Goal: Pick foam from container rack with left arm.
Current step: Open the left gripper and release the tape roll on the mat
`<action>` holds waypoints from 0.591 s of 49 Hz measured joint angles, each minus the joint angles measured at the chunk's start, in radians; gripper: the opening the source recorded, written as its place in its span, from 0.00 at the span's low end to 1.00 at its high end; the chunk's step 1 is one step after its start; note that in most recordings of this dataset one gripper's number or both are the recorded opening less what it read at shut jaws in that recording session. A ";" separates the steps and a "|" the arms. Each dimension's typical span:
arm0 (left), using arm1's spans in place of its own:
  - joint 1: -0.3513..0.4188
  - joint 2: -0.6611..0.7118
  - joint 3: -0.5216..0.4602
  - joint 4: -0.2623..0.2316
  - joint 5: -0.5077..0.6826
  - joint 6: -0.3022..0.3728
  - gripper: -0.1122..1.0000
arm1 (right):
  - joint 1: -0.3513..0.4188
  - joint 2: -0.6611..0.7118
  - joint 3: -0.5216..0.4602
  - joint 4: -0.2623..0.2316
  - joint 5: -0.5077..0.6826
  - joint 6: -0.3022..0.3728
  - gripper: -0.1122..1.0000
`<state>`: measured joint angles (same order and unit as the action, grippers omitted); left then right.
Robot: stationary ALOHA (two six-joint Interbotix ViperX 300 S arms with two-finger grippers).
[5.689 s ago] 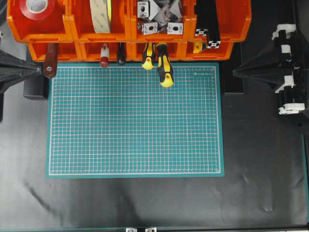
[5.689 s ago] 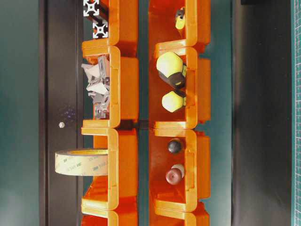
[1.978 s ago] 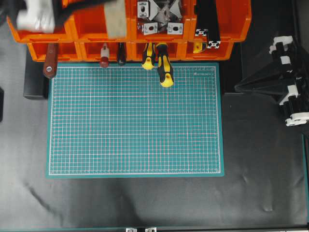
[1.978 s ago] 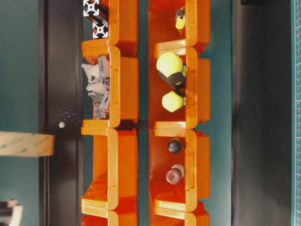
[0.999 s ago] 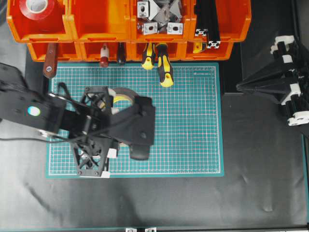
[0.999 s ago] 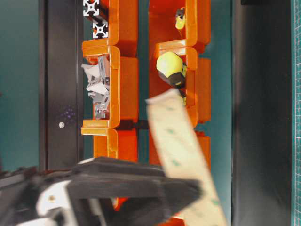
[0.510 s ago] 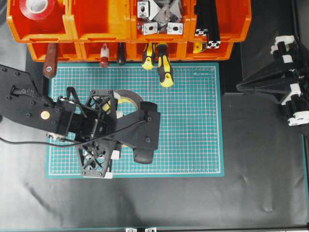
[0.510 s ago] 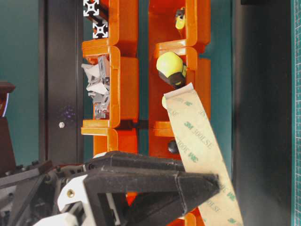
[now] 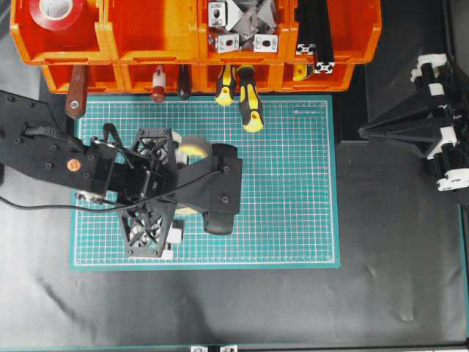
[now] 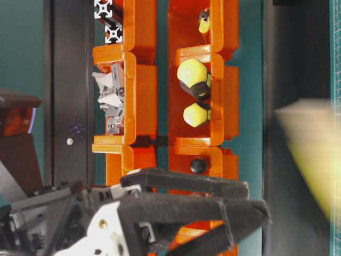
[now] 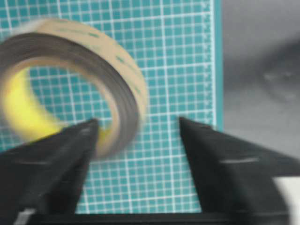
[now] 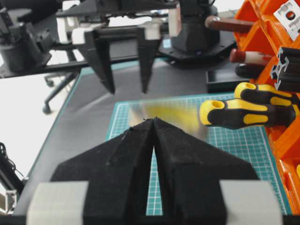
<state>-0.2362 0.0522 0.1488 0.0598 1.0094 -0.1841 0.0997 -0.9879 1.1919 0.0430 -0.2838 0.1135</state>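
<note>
The foam point(image 11: 75, 79) is a dark ring with a beige liner, blurred by motion, over the green mat point(image 9: 293, 191). It shows beside the left finger, not clamped. It also shows as a beige edge in the overhead view point(image 9: 193, 147) and as a yellow blur in the right wrist view point(image 12: 168, 115). My left gripper point(image 11: 137, 124) is open, pointing down over the mat's left half point(image 9: 163, 192). The orange container rack point(image 9: 196, 53) runs along the far edge. My right gripper point(image 9: 364, 133) is shut and empty at the right.
A red tape roll point(image 9: 58, 10) sits in the far-left bin. Metal brackets point(image 9: 242, 26) and black extrusions point(image 9: 315, 37) fill other bins. Yellow-black screwdriver handles point(image 9: 249, 103) stick out over the mat's far edge. The bin point(image 9: 150, 29) beside the red roll is empty.
Half a second ago the left gripper held the foam tilted above the mat. Now its jaws stand apart and the foam is loose, lower and blurred. The right arm has not moved.
</note>
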 measured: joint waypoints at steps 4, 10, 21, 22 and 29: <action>0.000 0.002 0.006 0.000 0.000 -0.006 0.91 | 0.000 0.000 0.000 0.000 0.000 0.000 0.09; 0.000 0.000 0.018 0.000 0.000 -0.015 0.92 | 0.000 0.000 0.000 0.000 0.000 0.000 0.09; 0.000 -0.017 0.035 0.000 -0.012 -0.020 0.91 | 0.000 0.000 0.000 0.000 0.000 0.000 0.09; 0.000 -0.020 0.035 0.000 -0.017 -0.020 0.91 | 0.000 0.002 0.000 0.000 0.000 0.000 0.09; -0.002 -0.057 0.037 0.000 -0.054 -0.018 0.91 | 0.000 0.000 0.000 0.000 0.000 0.000 0.09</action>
<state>-0.2378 -0.0046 0.1856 0.0598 0.9557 -0.2025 0.0997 -0.9879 1.1919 0.0430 -0.2838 0.1135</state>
